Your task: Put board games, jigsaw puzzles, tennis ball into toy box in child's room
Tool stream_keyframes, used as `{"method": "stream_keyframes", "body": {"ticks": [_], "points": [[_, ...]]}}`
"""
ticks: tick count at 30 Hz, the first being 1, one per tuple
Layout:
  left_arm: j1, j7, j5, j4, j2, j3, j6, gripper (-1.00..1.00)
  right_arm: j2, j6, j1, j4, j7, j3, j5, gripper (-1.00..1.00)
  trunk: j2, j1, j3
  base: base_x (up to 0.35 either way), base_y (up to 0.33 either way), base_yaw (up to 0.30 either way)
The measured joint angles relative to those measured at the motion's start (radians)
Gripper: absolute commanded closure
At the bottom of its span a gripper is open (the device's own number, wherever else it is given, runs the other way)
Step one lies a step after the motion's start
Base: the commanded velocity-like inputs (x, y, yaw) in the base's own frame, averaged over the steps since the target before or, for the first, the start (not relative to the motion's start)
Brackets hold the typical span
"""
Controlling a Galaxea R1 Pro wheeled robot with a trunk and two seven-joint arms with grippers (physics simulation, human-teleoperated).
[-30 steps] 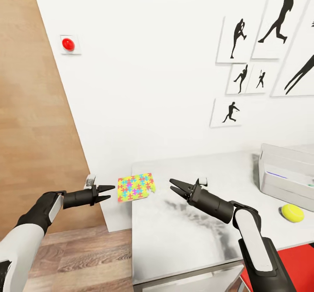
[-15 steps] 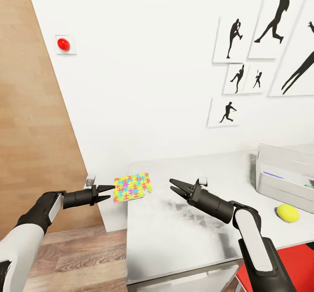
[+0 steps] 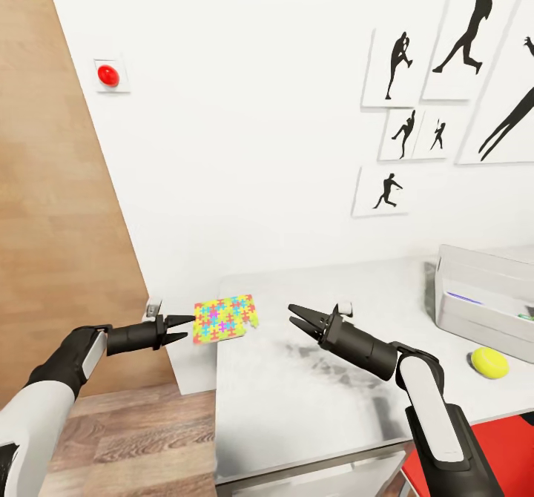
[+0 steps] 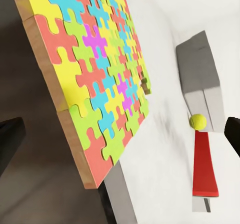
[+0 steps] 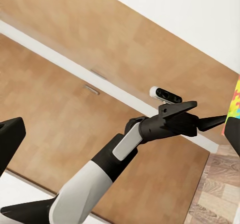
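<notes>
Nothing is shifting since a half-second ago: left gripper (image 3: 185, 328), jaws apart, is facing the jigsaw puzzle (image 3: 225, 317) overhanging the table (image 3: 334, 400); it should be closing squarely on that edge. Right gripper (image 3: 298, 319) is hanging open.

I'm seeing the jigsaw puzzle (image 3: 225, 318) just off the left gripper (image 3: 185, 329) tips: yellow base with cyan, green, coral and magenta interlocking pieces, tan wood-coloured edge in the left wrist view (image 4: 95, 78). Both grippers are showing black, the right gripper (image 3: 297, 317) on a black-and-white arm. The table (image 3: 334, 393) under the right gripper is reading light grey, mottled with darker smudges. Beyond the right gripper I'm getting the yellow-green tennis ball (image 3: 489, 362) and the pale grey toy box (image 3: 482, 289) with a blue streak inside. Wall is showing white with black silhouette prints (image 3: 445, 74) and a red button (image 3: 108, 76).
</notes>
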Motion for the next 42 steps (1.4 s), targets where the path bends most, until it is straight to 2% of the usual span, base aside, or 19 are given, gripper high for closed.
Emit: {"method": "stream_keyframes", "body": {"ticks": [10, 17, 20, 25, 42], "points": [[0.0, -0.001, 0.001, 0.0, 0.002, 0.001, 0.001, -1.0, 0.0, 0.0, 0.0, 0.0, 0.0, 0.0, 0.0, -1.0, 0.0, 0.0, 0.0, 0.0, 0.0, 0.0], [0.0, -0.001, 0.001, 0.001, 0.002, 0.001, 0.0, -1.0, 0.0, 0.0, 0.0, 0.0, 0.0, 0.0, 0.001, -1.0, -0.049, 0.027, -0.022, 0.0, 0.0, 0.0], [0.0, -0.001, 0.002, 0.001, 0.002, 0.002, 0.002, -1.0, 0.0, 0.0, 0.0, 0.0, 0.0, 0.0, 0.0, -1.0, -0.049, 0.027, -0.022, 0.0, 0.0, 0.0], [0.0, -0.001, 0.001, 0.001, 0.001, 0.001, 0.002, -1.0, 0.0, 0.0, 0.0, 0.0, 0.0, 0.0, 0.001, -1.0, -0.084, 0.046, -0.038, 0.0, 0.0, 0.0], [0.0, -0.001, 0.002, 0.001, -0.001, 0.001, 0.001, -1.0, 0.0, 0.0, 0.0, 0.0, 0.0, 0.0, 0.0, -1.0, -0.084, 0.046, -0.038, -0.03, -0.043, 0.0]]}}
